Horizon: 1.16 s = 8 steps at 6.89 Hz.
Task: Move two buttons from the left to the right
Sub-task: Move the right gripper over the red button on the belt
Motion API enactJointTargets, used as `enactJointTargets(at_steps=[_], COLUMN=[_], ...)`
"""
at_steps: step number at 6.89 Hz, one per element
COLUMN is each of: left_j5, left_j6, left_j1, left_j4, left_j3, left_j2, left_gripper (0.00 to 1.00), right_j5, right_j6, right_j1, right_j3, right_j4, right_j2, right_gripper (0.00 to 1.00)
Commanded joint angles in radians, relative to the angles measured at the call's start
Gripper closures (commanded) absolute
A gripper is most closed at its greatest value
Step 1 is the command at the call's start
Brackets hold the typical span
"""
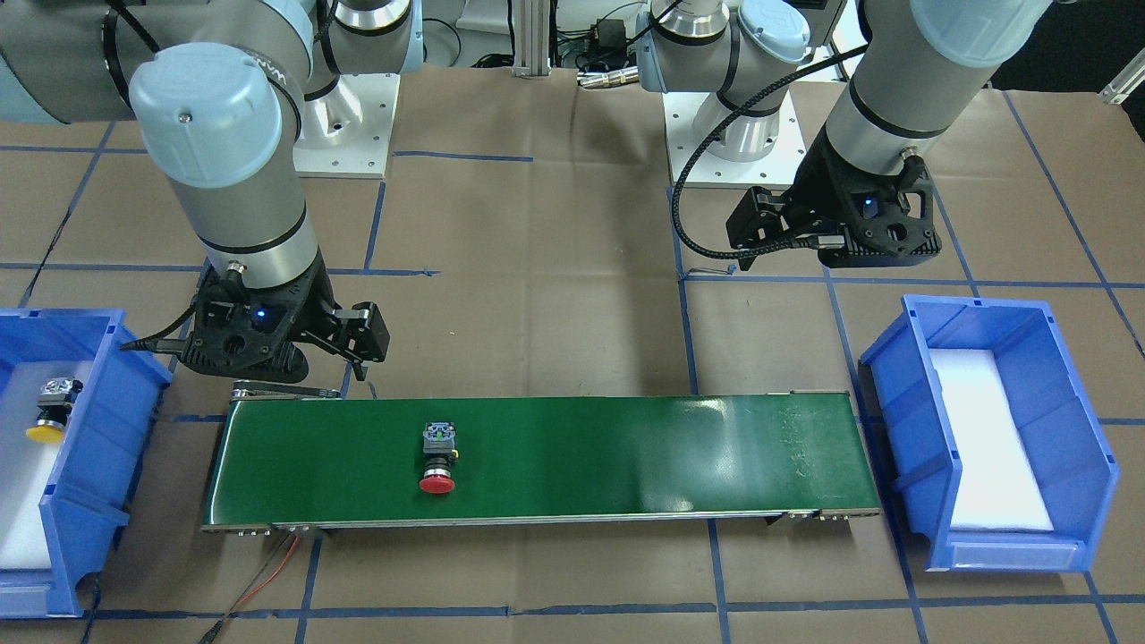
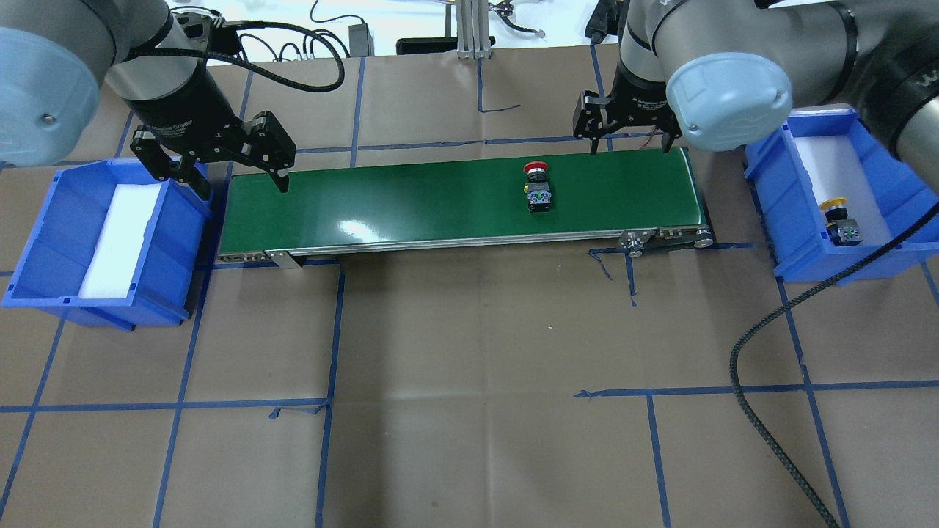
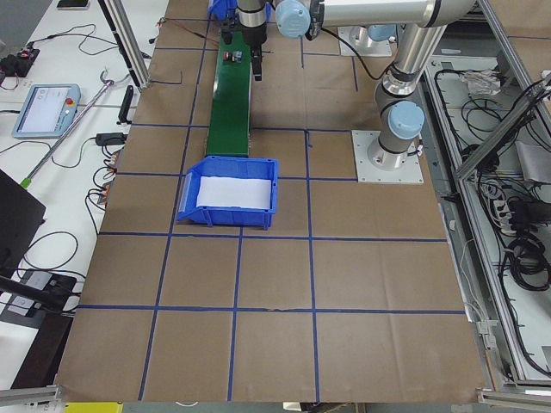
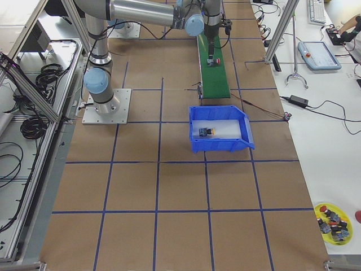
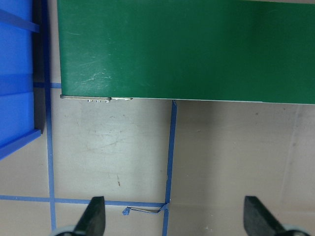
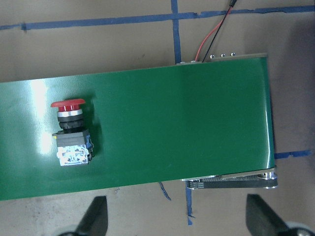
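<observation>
Overhead view: the red button (image 2: 538, 187) lies on its side on the green belt (image 2: 411, 205), right of centre, while the yellow button (image 2: 841, 220) sits in the blue bin (image 2: 777, 213) at the frame's right edge. The other bin (image 2: 44, 249), far left, holds only white padding (image 2: 117, 235). The right claw (image 2: 629, 143) hangs open and empty over the belt's upper-right end, near the red button but not touching it. The left claw (image 2: 240, 180), also open and empty, hovers at the belt's left end. Right wrist view: two spread fingers (image 6: 96, 216) frame the bottom edge with nothing between them, and the red button lies at left of frame on the belt. Left wrist view: the left claw shows parted over the brown counter (image 5: 221, 157), the belt's end above. One button looks delivered, and the second appears to await pickup. The likely next move is for the right claw to shift over the red button, lower, close across its black body and carry it to that blue bin.
</observation>
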Motion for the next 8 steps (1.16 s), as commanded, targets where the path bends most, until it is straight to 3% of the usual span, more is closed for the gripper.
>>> enactJointTargets(at_steps=[1, 6, 8], left_j5=[0.0, 0.0, 0.0], left_j6=[0.001, 0.001, -0.001], left_j1=[0.0, 0.0, 0.0], left_j4=[0.0, 0.0, 0.0], left_j3=[0.001, 0.0, 0.0], left_j2=[0.0, 0.0, -0.001], left_gripper=[0.0, 0.0, 0.0], right_j5=[0.063, 0.062, 0.059], right_j6=[0.0, 0.002, 0.002], right_j1=[0.0, 0.028, 0.031], right_j3=[0.0, -0.001, 0.009], right_j4=[-0.091, -0.251, -0.251], right_j2=[0.061, 0.21, 0.227], right_gripper=[0.0, 0.0, 0.0])
